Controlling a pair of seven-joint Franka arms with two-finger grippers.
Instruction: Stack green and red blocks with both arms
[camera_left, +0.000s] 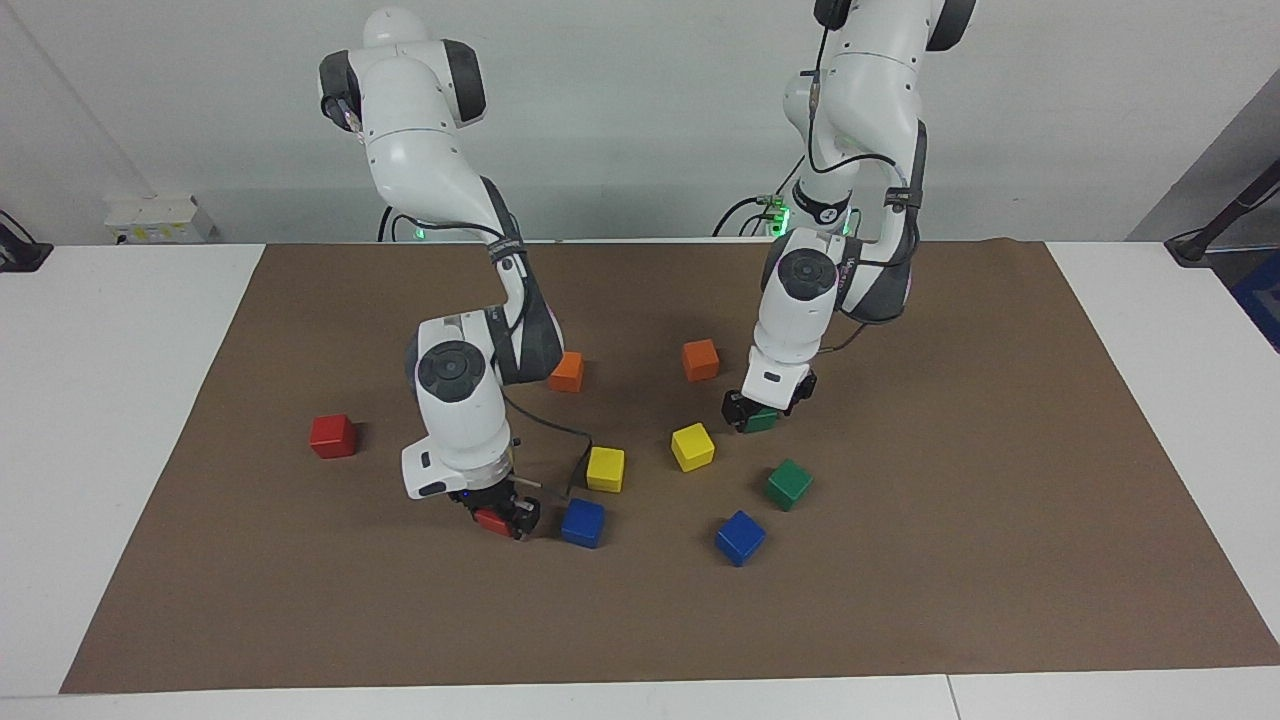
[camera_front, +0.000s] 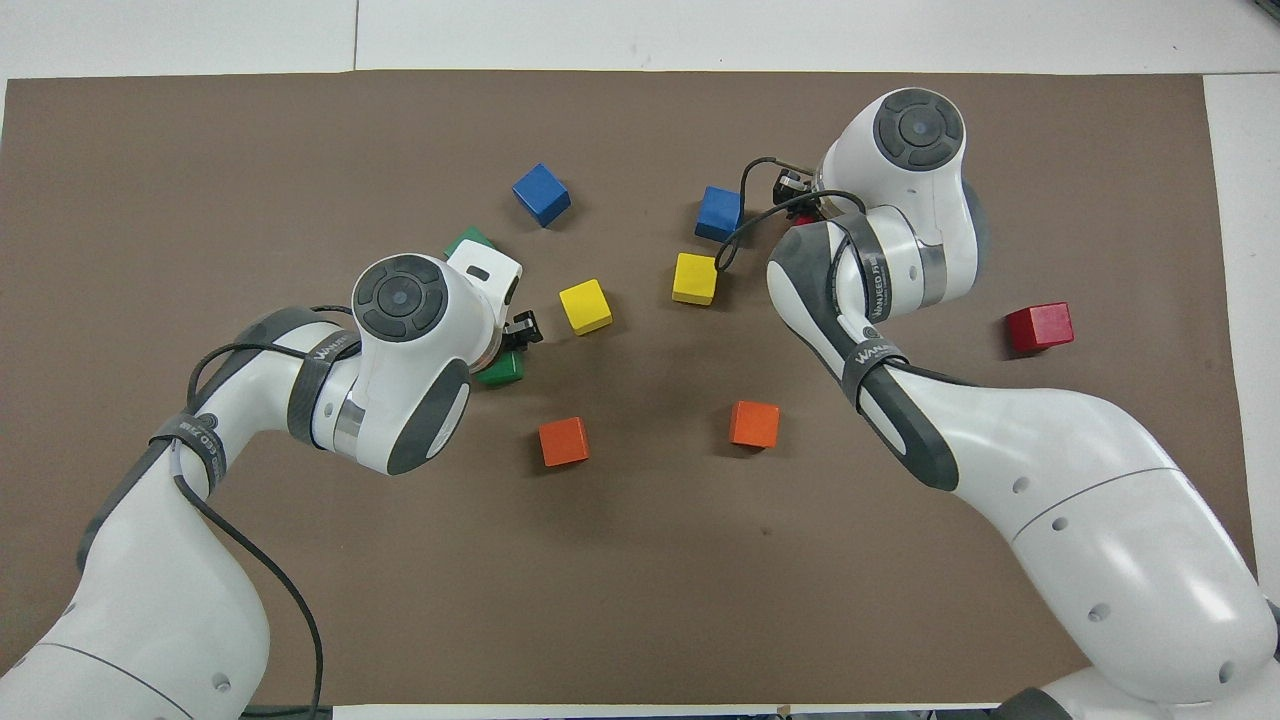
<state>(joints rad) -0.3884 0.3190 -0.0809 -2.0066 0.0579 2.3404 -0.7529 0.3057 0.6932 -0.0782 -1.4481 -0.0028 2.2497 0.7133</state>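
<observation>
My right gripper (camera_left: 503, 520) is low over the mat, closing on a red block (camera_left: 491, 521); in the overhead view this gripper (camera_front: 795, 203) is mostly hidden under its wrist and only a sliver of red (camera_front: 803, 219) shows. My left gripper (camera_left: 758, 416) is low over the mat, closing on a green block (camera_left: 764, 421), which also shows in the overhead view (camera_front: 501, 370) below the left gripper (camera_front: 512, 345). The second green block (camera_left: 789, 484) (camera_front: 466, 242) lies free on the mat. The second red block (camera_left: 332, 436) (camera_front: 1039, 327) lies toward the right arm's end.
A blue cube (camera_left: 583, 522) sits right beside the right gripper; another blue cube (camera_left: 740, 537) lies beside the free green block. Two yellow cubes (camera_left: 605, 469) (camera_left: 692, 446) lie mid-table. Two orange cubes (camera_left: 566, 371) (camera_left: 700, 360) lie nearer the robots. A brown mat (camera_left: 950, 600) covers the table.
</observation>
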